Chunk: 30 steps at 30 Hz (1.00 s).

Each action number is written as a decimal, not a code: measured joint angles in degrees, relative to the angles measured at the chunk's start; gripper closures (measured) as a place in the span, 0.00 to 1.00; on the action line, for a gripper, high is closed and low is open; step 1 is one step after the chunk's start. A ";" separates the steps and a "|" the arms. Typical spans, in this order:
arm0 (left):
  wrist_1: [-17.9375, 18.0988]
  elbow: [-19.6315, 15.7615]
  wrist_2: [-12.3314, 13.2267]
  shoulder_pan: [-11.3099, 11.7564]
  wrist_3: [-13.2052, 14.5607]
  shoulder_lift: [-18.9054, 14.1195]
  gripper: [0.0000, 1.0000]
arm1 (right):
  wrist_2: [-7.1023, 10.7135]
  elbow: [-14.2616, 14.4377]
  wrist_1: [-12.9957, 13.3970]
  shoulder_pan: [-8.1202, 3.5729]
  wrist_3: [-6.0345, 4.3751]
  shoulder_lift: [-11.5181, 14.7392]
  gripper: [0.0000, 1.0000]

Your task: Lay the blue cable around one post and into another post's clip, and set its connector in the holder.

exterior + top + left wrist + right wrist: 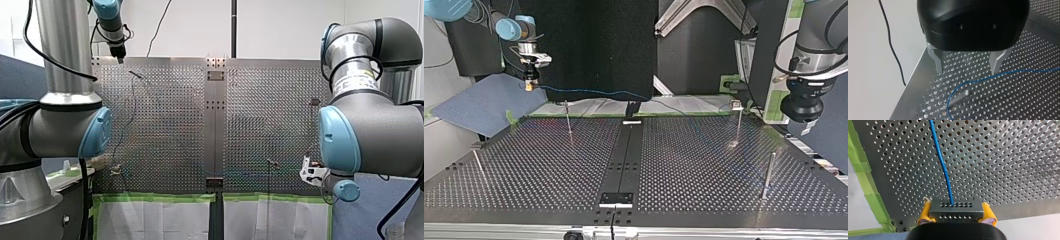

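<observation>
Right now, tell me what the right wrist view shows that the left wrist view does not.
Only the right wrist view: my right gripper, its yellow pads clamped on the connector, and green tape edging the perforated table. Only the left wrist view: my left gripper, open with nothing between its fingers, above a metal post. Both: the blue cable over that table.

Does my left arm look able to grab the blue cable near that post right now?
Probably yes: the left hand is open, and the blue cable lies ahead of it with nothing between, though the post stands close by.
</observation>
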State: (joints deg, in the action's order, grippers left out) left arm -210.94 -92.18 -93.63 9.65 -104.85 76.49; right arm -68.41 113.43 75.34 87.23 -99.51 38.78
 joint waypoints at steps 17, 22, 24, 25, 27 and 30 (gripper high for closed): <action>0.52 0.00 0.30 -0.19 -0.04 -0.17 0.10 | -0.01 0.00 0.14 0.10 0.00 0.01 1.00; 2.52 -0.24 2.16 -0.38 -1.26 -1.39 0.10 | 0.02 0.00 0.12 0.10 0.01 0.02 1.00; 3.41 -0.82 3.08 -0.71 -2.10 -2.21 0.10 | 0.02 0.02 0.18 0.13 0.01 0.03 1.00; 3.81 -1.13 3.47 -0.92 -2.47 -2.55 0.10 | 0.02 0.02 0.20 0.15 0.03 0.03 1.00; 4.77 -2.00 4.41 -1.63 -3.40 -3.06 0.10 | 0.02 0.01 0.21 0.18 0.05 0.03 1.00; 6.29 -3.46 5.91 -3.01 -4.90 -3.28 0.10 | 0.03 0.01 0.24 0.24 0.07 0.03 1.00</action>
State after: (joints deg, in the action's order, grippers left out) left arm -204.66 -95.64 -87.72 6.64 -109.75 73.22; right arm -68.38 113.44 75.58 87.46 -99.43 38.80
